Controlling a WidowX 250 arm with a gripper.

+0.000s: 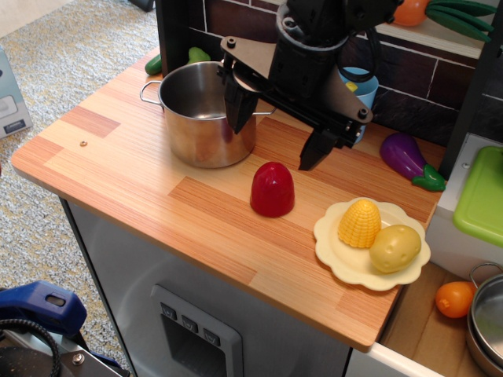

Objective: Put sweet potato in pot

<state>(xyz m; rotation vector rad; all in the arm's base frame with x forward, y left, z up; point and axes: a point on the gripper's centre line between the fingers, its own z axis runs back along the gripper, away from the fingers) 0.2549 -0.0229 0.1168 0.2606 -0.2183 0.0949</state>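
Observation:
The sweet potato (272,189), a glossy dark red dome, stands on its flat base on the wooden counter (118,157), just right of the pot. The pot (206,112) is shiny steel with loop side handles and stands upright at the back left of the counter. My gripper (277,135) hangs above and behind the sweet potato, open, with nothing between its two black fingers. One finger (236,106) overlaps the pot's right rim in view; the other finger (317,149) is to the right.
A cream plate (338,251) at front right holds a yellow corn (359,223) and a tan potato (394,248). A purple eggplant (405,158) lies at the back right. A light blue cup (363,82) stands behind the arm. A brick wall backs the counter.

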